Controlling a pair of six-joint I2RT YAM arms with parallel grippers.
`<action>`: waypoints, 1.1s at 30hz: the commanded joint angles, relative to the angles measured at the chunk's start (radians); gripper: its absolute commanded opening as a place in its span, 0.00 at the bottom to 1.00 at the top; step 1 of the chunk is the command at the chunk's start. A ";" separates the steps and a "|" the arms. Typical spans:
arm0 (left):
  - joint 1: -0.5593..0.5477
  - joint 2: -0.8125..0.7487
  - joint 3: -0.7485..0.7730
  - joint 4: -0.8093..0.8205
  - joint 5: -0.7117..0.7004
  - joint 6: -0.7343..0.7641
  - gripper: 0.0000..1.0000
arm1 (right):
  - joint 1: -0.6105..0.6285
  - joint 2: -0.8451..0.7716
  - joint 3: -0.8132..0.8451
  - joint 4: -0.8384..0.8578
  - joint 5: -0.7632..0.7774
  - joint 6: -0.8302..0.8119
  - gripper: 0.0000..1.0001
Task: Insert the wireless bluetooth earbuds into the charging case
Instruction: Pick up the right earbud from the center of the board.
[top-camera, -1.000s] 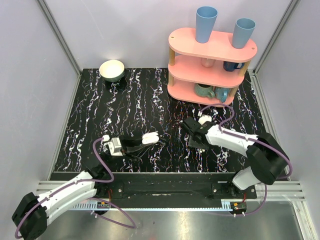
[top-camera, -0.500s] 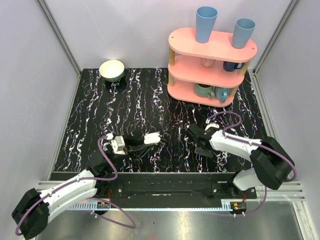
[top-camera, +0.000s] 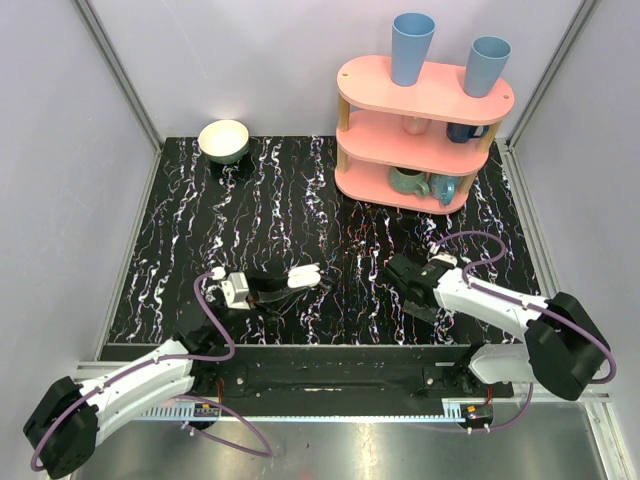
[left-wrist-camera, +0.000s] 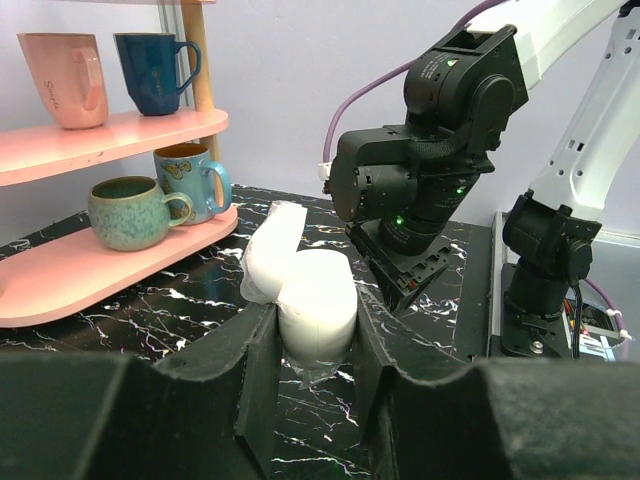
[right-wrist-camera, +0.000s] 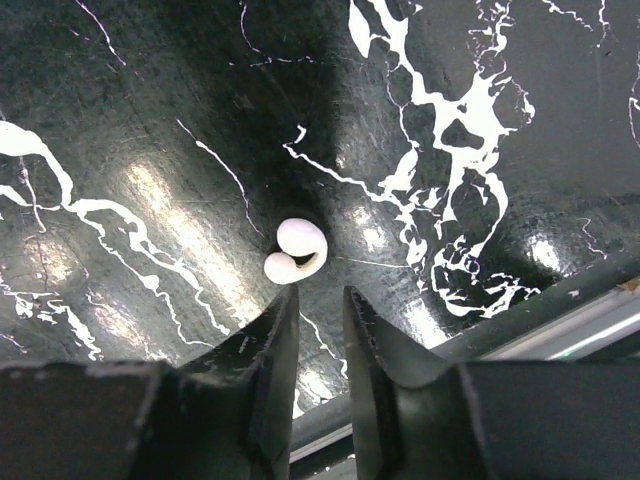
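Observation:
My left gripper (top-camera: 296, 279) is shut on the white charging case (left-wrist-camera: 316, 300), holding it low over the marble table with its lid tilted open; the case also shows in the top view (top-camera: 303, 274). My right gripper (right-wrist-camera: 320, 298) points straight down at the table, jaws a narrow gap apart and empty. One small glossy white earbud (right-wrist-camera: 297, 250) lies on the table just beyond its fingertips. In the top view the right gripper (top-camera: 414, 296) hides that earbud. A second earbud is not in view. The right gripper stands just beyond the case in the left wrist view (left-wrist-camera: 405, 285).
A pink three-tier shelf (top-camera: 420, 140) with mugs and two blue cups stands at the back right. A white bowl (top-camera: 224, 140) sits at the back left. The table's front edge and a metal rail (right-wrist-camera: 560, 335) lie close to the right gripper.
My right gripper has moved right and toward the near edge of the table. My left gripper with the case has shifted slightly and now holds still.

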 joint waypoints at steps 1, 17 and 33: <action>-0.003 -0.008 -0.011 0.073 -0.005 -0.005 0.00 | 0.008 -0.042 0.005 -0.041 0.052 0.052 0.36; -0.003 0.010 0.000 0.076 0.004 -0.006 0.00 | 0.005 0.032 -0.003 -0.025 0.103 0.204 0.39; -0.002 0.035 0.012 0.090 0.010 -0.015 0.00 | -0.001 0.108 0.031 -0.030 0.125 0.178 0.30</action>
